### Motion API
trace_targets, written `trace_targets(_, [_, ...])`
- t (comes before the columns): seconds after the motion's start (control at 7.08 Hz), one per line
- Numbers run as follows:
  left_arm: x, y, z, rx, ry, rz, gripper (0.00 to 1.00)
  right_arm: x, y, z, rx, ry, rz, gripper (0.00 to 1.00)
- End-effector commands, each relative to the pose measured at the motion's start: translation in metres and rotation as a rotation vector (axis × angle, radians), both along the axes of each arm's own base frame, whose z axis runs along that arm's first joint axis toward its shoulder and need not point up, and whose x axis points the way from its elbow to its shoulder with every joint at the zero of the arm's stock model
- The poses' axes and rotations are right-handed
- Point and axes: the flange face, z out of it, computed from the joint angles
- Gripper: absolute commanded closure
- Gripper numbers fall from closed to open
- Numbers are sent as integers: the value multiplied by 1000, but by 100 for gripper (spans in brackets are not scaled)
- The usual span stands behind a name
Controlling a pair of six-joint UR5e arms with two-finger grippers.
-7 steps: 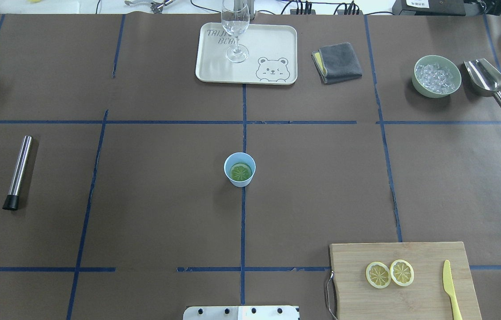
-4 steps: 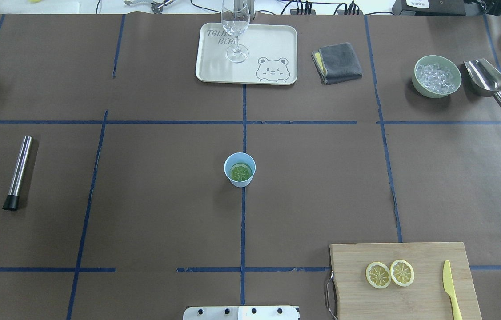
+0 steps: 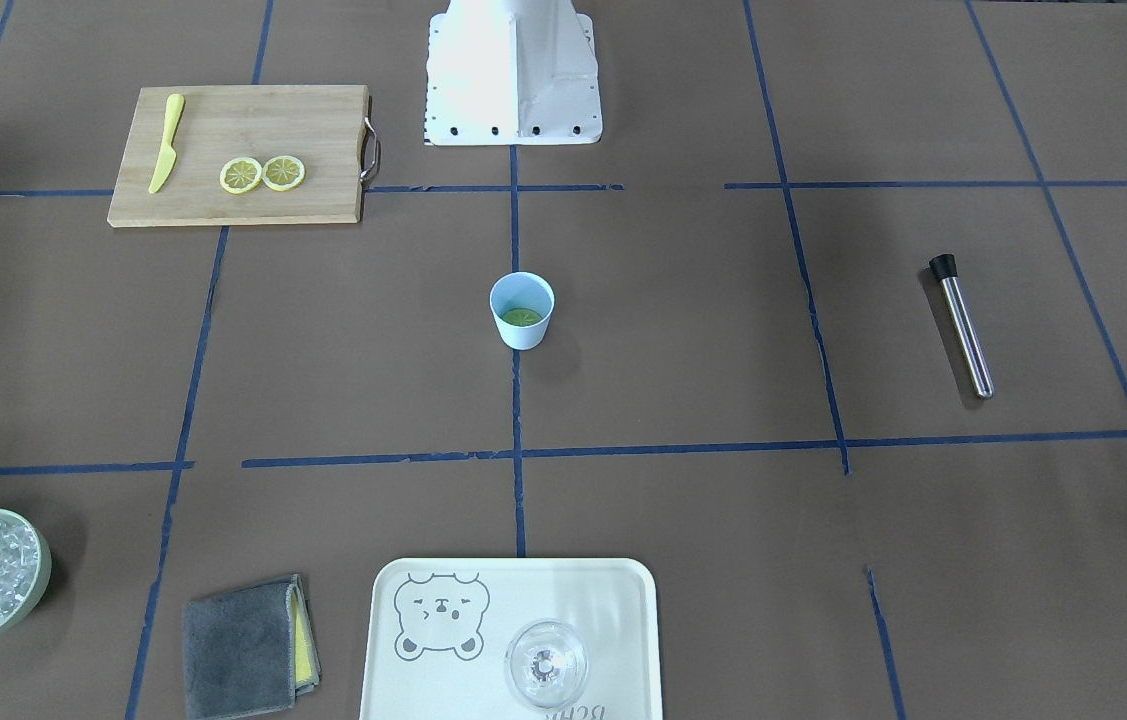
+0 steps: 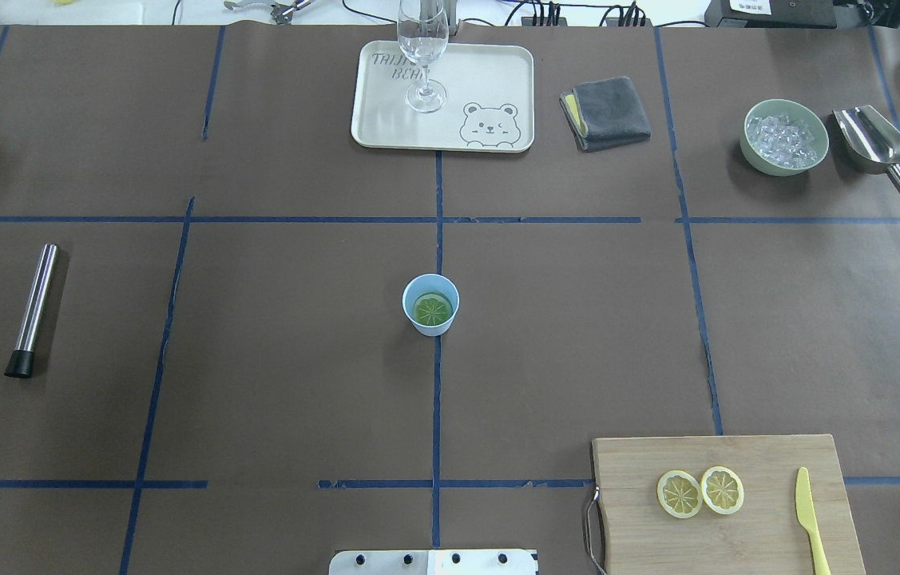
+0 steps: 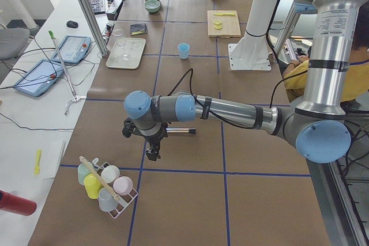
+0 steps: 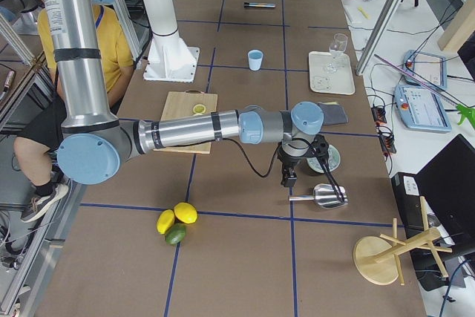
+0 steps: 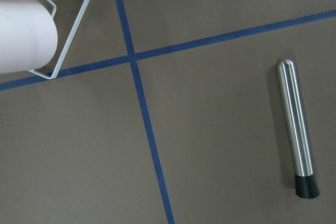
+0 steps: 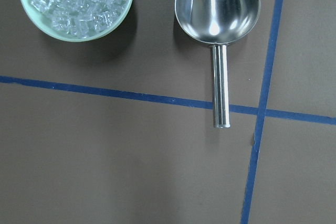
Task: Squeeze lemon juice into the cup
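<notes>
Two lemon slices [image 4: 433,308] [image 4: 679,493] [image 4: 722,489], one cup [image 4: 430,282], one glass [image 4: 422,40], one tray [image 4: 497,72], one knife [image 4: 810,511]

Opposed overhead and front views, cup [image 4: 430,304] shared

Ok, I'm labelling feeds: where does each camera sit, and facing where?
Front-facing: across the table, facing the robot's base.
Overhead: behind the robot, looking forward; base edge only.
Exterior left: table's end; left arm near.
Exterior right: opposite end; right arm near.
Left wrist: down on metal rod; no body.
Right wrist: down on scoop, ice bowl; no body.
Shared: first two both show the cup.
</notes>
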Motion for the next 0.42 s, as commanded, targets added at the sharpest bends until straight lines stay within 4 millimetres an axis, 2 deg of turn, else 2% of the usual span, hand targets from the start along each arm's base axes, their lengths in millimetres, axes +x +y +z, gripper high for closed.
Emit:
trace_targets(0.0, [2, 1, 0, 31, 27, 5, 0, -2, -1, 0, 4, 2, -6, 0])
trace_targets(0.28, [2, -5, -6, 42, 29, 4, 0, -9, 3, 6, 13, 7, -17, 0])
